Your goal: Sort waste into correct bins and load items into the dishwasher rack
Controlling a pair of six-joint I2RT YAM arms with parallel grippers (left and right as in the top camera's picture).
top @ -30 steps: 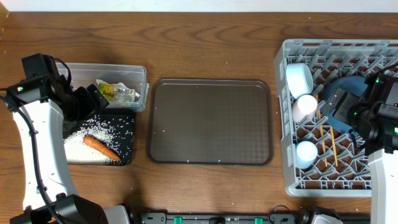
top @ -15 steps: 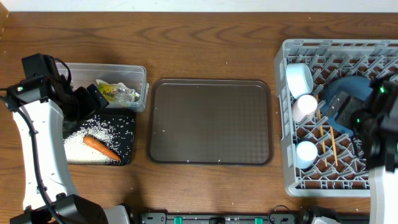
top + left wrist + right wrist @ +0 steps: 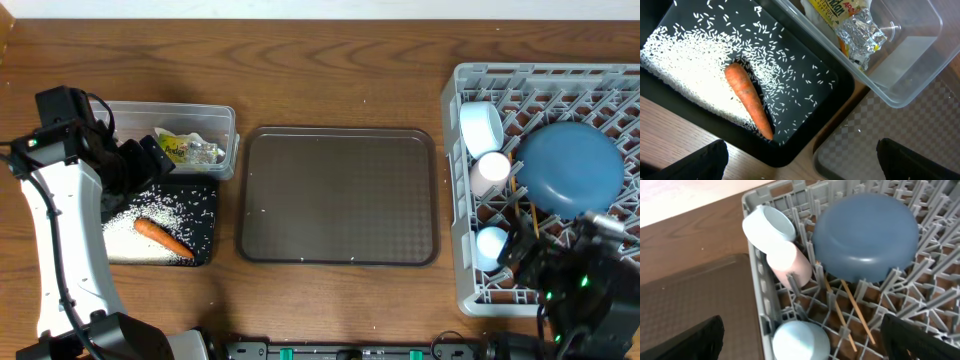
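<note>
Carrot [image 3: 748, 101] below left pincer [image 3: 801, 156], apart

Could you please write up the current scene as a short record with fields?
clear tub: holds the crumpled wrapper
black tray: rice and the carrot
brown serving tray: between the bins and the rack
dishwasher rack: blue plate, light-blue bowl, pinkish cup, light-blue cup, chopsticks
left gripper: open, holds nothing, above the black tray's edge
right gripper: open, holds nothing, above the rack
</note>
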